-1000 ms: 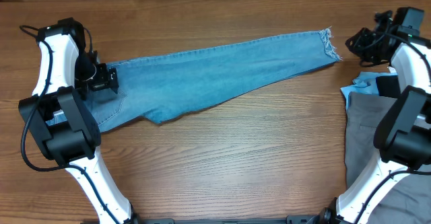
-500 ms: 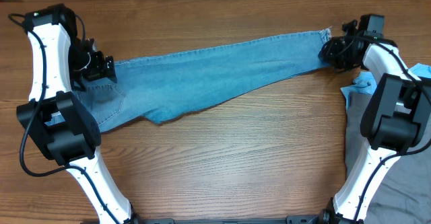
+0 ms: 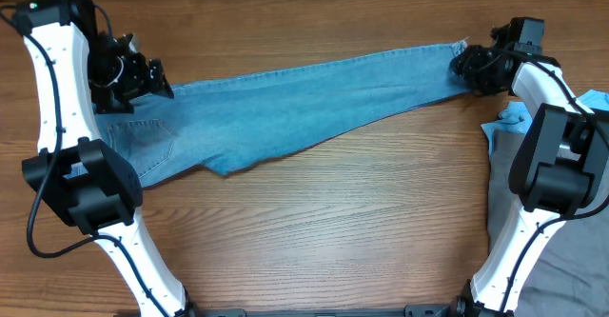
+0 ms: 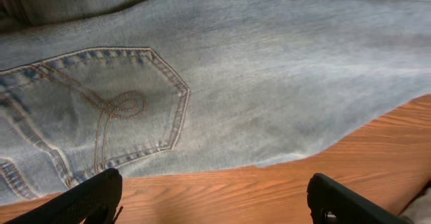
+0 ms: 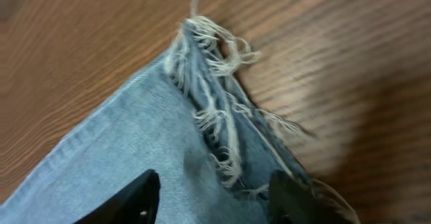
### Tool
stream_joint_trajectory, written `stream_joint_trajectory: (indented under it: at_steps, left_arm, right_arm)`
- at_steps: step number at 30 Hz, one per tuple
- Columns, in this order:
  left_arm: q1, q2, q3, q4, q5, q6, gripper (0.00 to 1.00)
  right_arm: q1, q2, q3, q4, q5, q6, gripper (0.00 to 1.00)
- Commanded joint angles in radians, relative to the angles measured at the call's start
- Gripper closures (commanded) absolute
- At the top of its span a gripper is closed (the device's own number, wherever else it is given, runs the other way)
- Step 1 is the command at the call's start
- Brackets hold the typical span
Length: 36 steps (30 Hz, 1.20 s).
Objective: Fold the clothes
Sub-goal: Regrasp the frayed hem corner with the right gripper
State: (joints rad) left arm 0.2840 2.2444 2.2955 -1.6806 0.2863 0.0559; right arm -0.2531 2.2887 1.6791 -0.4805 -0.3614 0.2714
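Note:
The light blue jeans (image 3: 304, 103) lie flat across the table, waist at the left and frayed hem (image 3: 462, 52) at the far right. My left gripper (image 3: 143, 74) hovers at the waist end, wide open. In its wrist view the gripper (image 4: 215, 204) spans bare wood just off the denim edge, and the stitched back pocket (image 4: 114, 109) lies beyond it. My right gripper (image 3: 468, 69) is down on the hem end. In its wrist view the gripper (image 5: 215, 200) stands open, with the frayed hem (image 5: 219, 116) and denim lying between its fingers.
Grey trousers (image 3: 519, 188) lie at the right edge under the right arm, with a pale-blue garment (image 3: 509, 122) just above them. Bare wood table (image 3: 333, 222) stretches in front of the jeans. The table's far edge runs along the top.
My right arm swung in from the far right onto the frayed hem, and its jaws have spread apart. My left gripper shifted farther back along the waist, staying open.

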Motion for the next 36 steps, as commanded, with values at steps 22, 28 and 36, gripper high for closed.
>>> stream_joint_trajectory:
  at_steps: [22, 28, 36]
  left_arm:
    - [0.003, 0.011, 0.064, 0.011, 0.026, 0.041, 0.09]
    - [0.003, 0.011, 0.064, 0.008, 0.025, 0.042, 0.09]
    - [0.004, 0.011, 0.064, -0.002, 0.005, 0.042, 0.09]
  right_arm:
    - [0.004, 0.061, 0.009, -0.111, 0.001, -0.097, 0.62]
    - [0.035, 0.068, 0.01, -0.231, -0.003, -0.098, 0.96]
    - [0.037, -0.045, 0.01, -0.367, 0.034, -0.097, 0.96]
